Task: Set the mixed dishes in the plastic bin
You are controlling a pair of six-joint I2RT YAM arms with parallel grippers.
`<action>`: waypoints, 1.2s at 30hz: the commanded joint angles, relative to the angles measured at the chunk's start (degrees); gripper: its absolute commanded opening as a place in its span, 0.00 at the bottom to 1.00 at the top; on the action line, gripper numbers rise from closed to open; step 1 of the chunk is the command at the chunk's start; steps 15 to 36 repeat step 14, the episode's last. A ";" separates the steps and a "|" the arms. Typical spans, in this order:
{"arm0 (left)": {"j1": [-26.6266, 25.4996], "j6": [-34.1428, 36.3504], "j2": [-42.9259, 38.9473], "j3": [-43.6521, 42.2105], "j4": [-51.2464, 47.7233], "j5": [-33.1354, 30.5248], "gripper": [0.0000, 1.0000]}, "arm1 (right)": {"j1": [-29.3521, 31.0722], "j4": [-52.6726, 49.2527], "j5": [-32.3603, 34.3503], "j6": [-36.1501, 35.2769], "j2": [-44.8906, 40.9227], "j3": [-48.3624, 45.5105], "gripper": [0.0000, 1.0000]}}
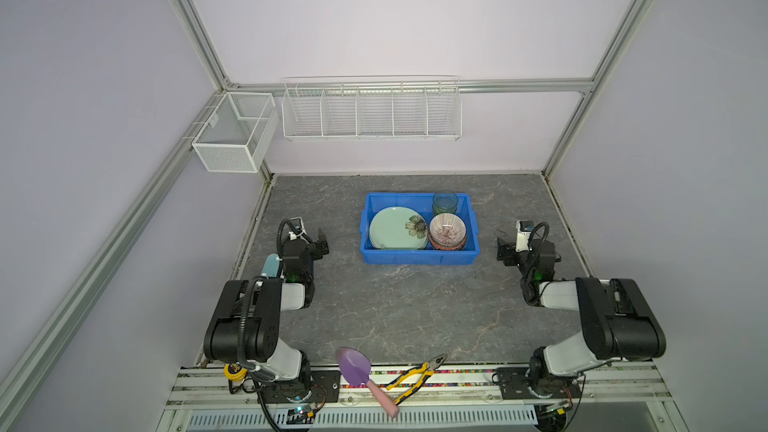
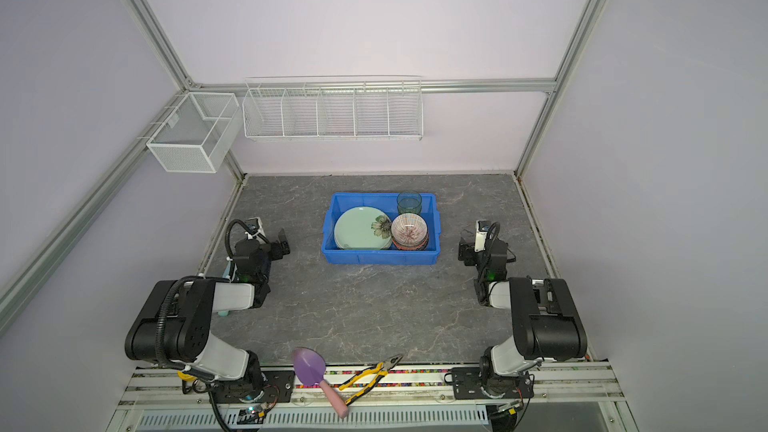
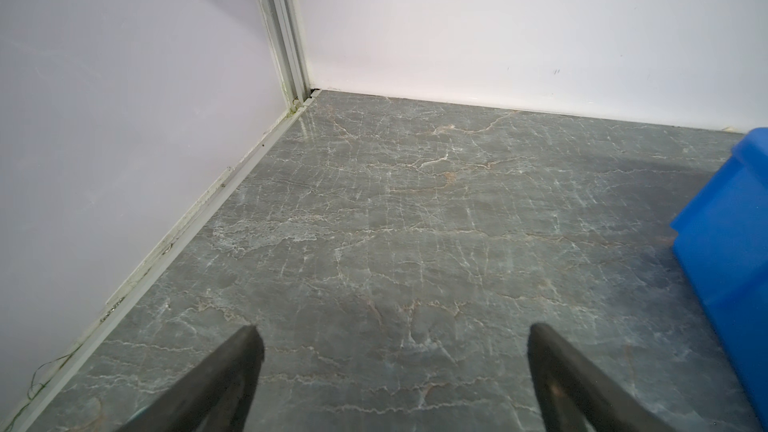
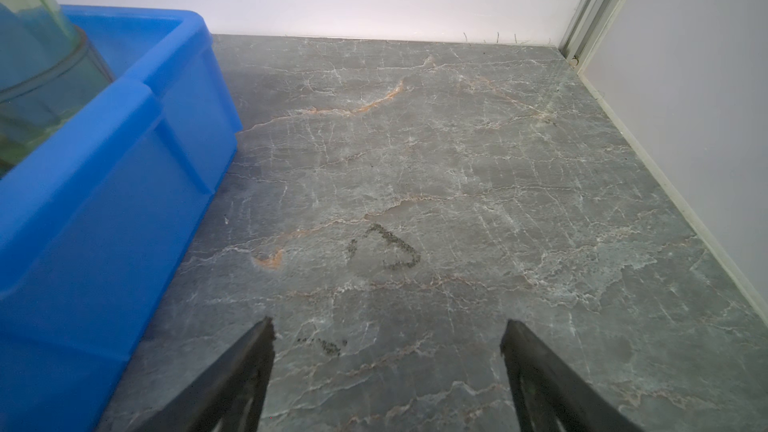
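Left claw (image 3: 392, 338): jaws stood wide, empty, above bare counter (image 3: 374, 222).
Right claw (image 4: 386, 330): jaws stood wide, empty, near bin (image 1: 415, 258).
Bin: blue, sat mid-counter between both claws.
Dishes: flower plate (image 1: 395, 228), striped bowl (image 1: 446, 228), upright green tumbler (image 1: 444, 201), all inside bin.

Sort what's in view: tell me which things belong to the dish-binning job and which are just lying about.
Job: blue plastic bin; inside it, pale green flower plate, pink-striped bowl, green tumbler.

Lying about: purple trowel, yellow-handled pliers, white wire baskets on the wall, teal object half hidden by the left arm.
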 commanded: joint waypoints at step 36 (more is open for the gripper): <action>0.25 0.78 0.09 0.13 0.98 2.09 0.99 | 0.22 1.76 0.23 -0.49 -0.12 0.62 0.88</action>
